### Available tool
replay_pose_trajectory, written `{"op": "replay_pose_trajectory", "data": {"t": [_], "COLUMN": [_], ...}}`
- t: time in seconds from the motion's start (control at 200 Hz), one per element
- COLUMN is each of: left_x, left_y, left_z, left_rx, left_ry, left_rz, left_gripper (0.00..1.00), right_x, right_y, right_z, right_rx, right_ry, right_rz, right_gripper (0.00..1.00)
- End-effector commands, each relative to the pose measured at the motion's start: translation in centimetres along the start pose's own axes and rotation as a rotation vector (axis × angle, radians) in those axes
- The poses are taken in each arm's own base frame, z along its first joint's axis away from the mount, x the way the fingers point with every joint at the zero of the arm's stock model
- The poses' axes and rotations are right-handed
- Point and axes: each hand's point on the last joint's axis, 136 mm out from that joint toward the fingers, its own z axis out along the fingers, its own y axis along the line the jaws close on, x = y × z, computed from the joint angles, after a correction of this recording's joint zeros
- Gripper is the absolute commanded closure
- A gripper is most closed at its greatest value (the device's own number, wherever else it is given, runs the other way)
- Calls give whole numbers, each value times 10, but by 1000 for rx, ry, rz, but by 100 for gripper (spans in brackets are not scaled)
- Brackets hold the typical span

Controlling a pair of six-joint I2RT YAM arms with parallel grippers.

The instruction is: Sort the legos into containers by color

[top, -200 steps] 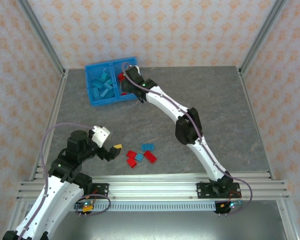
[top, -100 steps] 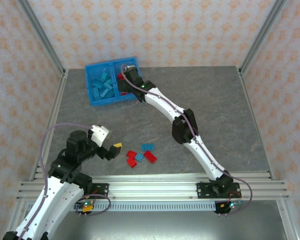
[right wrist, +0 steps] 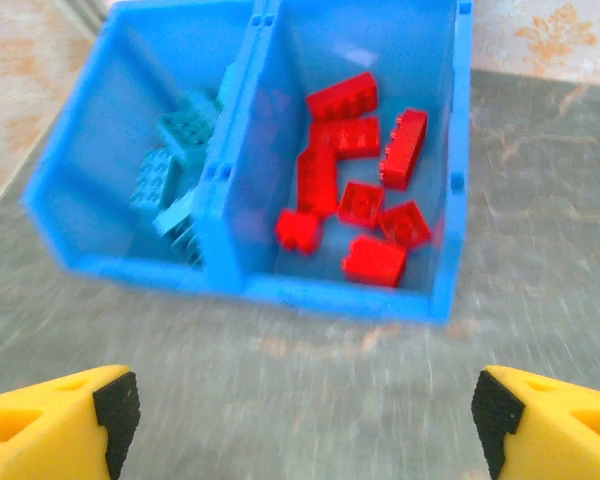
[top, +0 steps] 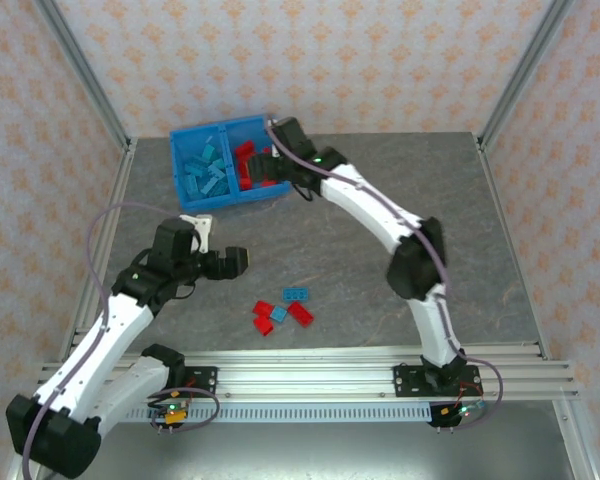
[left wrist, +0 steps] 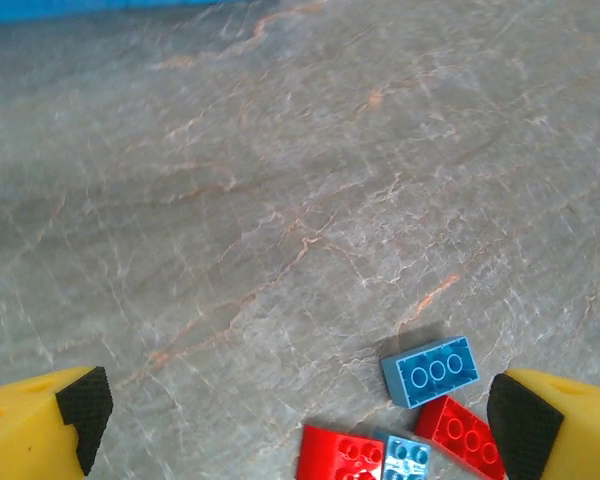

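**Right gripper** (right wrist: pixel 302 410): your jaws stand spread wide with nothing pinched, and bare table (right wrist: pixel 310 360) shows in the gap. Just beyond the fingertips runs the near wall of the blue bin (right wrist: pixel 320 297), which sits at the far left of the table. Its middle wall (right wrist: pixel 242 140) splits it in two. The right compartment (right wrist: pixel 450 150) holds the red legos (right wrist: pixel 355 170); the left compartment (right wrist: pixel 90 170) holds the light blue legos (right wrist: pixel 170 175). From above, this gripper sits at the right compartment's right edge.

**Left gripper** (left wrist: pixel 298 412): your jaws are likewise spread wide and hold nothing. Through the gap, closer to the right finger, you see the loose legos (top: pixel 283 311), which lie near the table's near edge. They are a light blue brick (left wrist: pixel 432 370), a red brick (left wrist: pixel 462 432) against it, a second red brick (left wrist: pixel 340 455), and a small blue piece (left wrist: pixel 407 455) between the two reds. From above, the gripper hangs to the left of and beyond this cluster, apart from it. Open tabletop runs from the cluster to the bin and across the right half of the table.
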Motion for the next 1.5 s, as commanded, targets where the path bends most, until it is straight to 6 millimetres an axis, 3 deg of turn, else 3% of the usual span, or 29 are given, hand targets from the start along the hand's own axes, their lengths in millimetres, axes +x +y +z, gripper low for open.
{"op": "replay_pose_trajectory", "data": {"t": [0.0, 0.145, 0.285, 0.48, 0.676, 0.811, 0.946, 1.131, 1.216, 1.346, 1.496], "left_x": [22, 60, 97, 138, 176, 179, 185, 199, 200, 190, 153], "left_y": [-3, -19, -27, -35, -30, -20, -20, -13, -10, -13, -19], "left_z": [3, 16, 36, 48, 58, 67, 79, 86, 87, 86, 73], "left_rx": [-31, -103, -155, -213, -256, -309, -292, -325, -340, -336, -359], "left_ry": [150, 307, 397, 487, 567, 546, 545, 599, 595, 558, 450], "left_rz": [-115, 7, -38, 47, 99, 89, 81, 82, 85, 81, 120], "left_gripper": [0, 0, 0, 0, 1, 7, 18, 52, 61, 65, 73], "right_x": [36, 114, 165, 185, 190, 195, 200, 209, 225, 248, 245], "right_y": [16, 7, -18, -35, -37, -31, -34, -26, -18, -14, -11], "right_z": [-69, -121, -156, -181, -175, -170, -171, -178, -182, -187, -190], "right_rx": [-155, -212, -152, -99, -92, -123, -111, -169, -222, -254, -267], "right_ry": [97, 269, 331, 326, 331, 364, 376, 409, 483, 596, 586], "right_rz": [-13, 53, 103, 116, 101, 114, 115, 124, 140, 163, 167], "right_gripper": [10, 8, 7, 5, 4, 5, 5, 5, 6, 8, 8]}}
